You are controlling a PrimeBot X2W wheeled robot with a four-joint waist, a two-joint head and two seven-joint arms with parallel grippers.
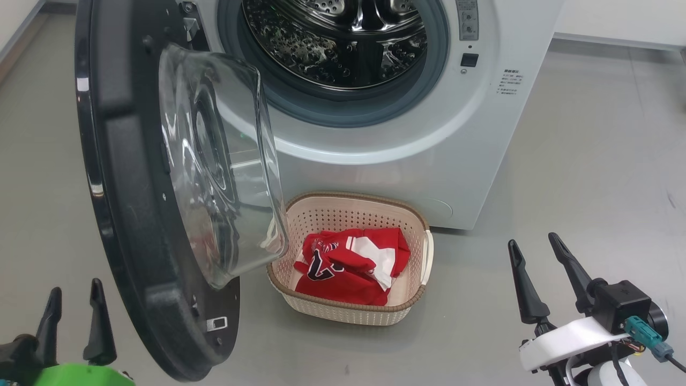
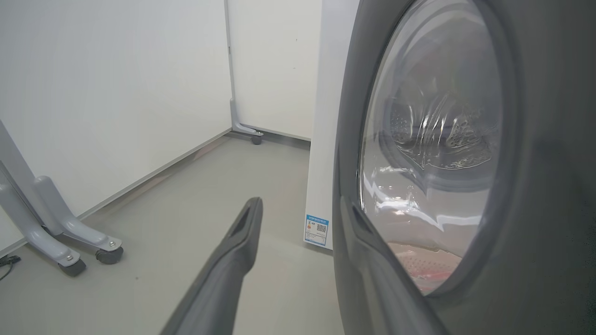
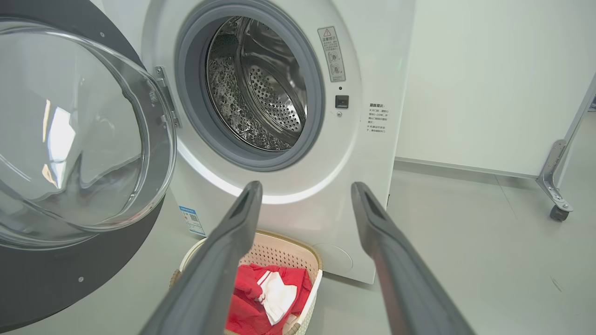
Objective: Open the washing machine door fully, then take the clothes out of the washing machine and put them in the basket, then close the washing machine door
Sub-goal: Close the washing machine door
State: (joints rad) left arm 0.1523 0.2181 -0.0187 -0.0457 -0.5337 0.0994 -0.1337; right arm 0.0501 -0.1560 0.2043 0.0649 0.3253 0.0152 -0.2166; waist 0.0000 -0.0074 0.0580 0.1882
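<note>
The white washing machine (image 1: 429, 134) stands with its steel drum (image 1: 343, 37) showing no clothes inside. Its black washing machine door (image 1: 128, 214) hangs open to the left, the glass bowl (image 1: 225, 171) facing the basket. The cream basket (image 1: 415, 225) sits on the floor in front, holding the red and white clothes (image 1: 348, 262). My left gripper (image 1: 75, 289) is open at the lower left, just outside the door's outer face (image 2: 535, 186); whether it touches is unclear. My right gripper (image 1: 533, 241) is open and holds nothing, to the right of the basket (image 3: 284, 251), pointing at the machine (image 3: 372, 70).
Grey floor (image 1: 589, 161) spreads to the right of the machine. White wall panels on grey wheeled feet (image 2: 70, 242) stand to the left, and another caster (image 3: 556, 211) is at the far right. A blue label (image 2: 316, 230) marks the machine's side.
</note>
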